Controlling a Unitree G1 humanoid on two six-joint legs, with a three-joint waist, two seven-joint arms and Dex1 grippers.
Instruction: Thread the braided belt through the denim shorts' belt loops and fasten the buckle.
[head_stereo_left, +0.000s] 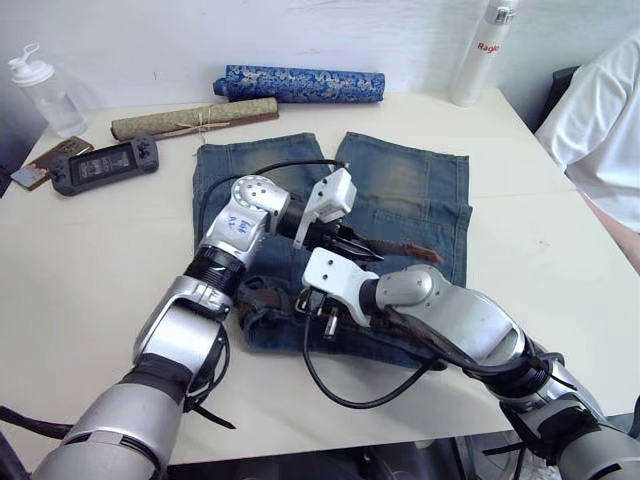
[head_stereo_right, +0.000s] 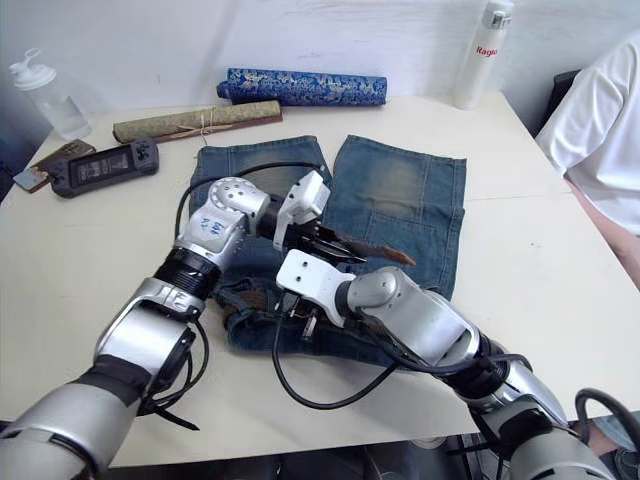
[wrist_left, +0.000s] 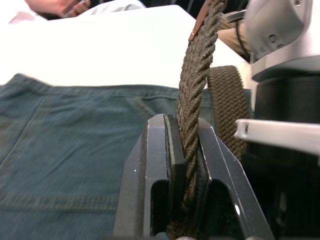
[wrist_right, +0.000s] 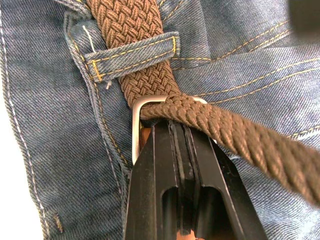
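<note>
At the waistband of the denim shorts (wrist_right: 45, 100), your right pincer (wrist_right: 182, 132) stands closed, pinning the buckle (wrist_right: 136, 125), while your left pincer (wrist_left: 182, 130) clamps the braided belt (wrist_left: 197, 75) to draw it through.

Far table edge: blue patterned roll (head_stereo_left: 300, 84), olive rolled mat (head_stereo_left: 193, 118). Handheld game console (head_stereo_left: 104, 164) and clear bottle (head_stereo_left: 46, 92) at left. White bottle (head_stereo_left: 482, 52) at right.

Dark-brown woven braided belt (wrist_right: 131, 20); silver buckle (wrist_right: 136, 131); faded mid-blue denim shorts (head_stereo_left: 405, 185), yellow-stitched belt loops (wrist_right: 131, 56); black fingers (wrist_left: 156, 175).
</note>
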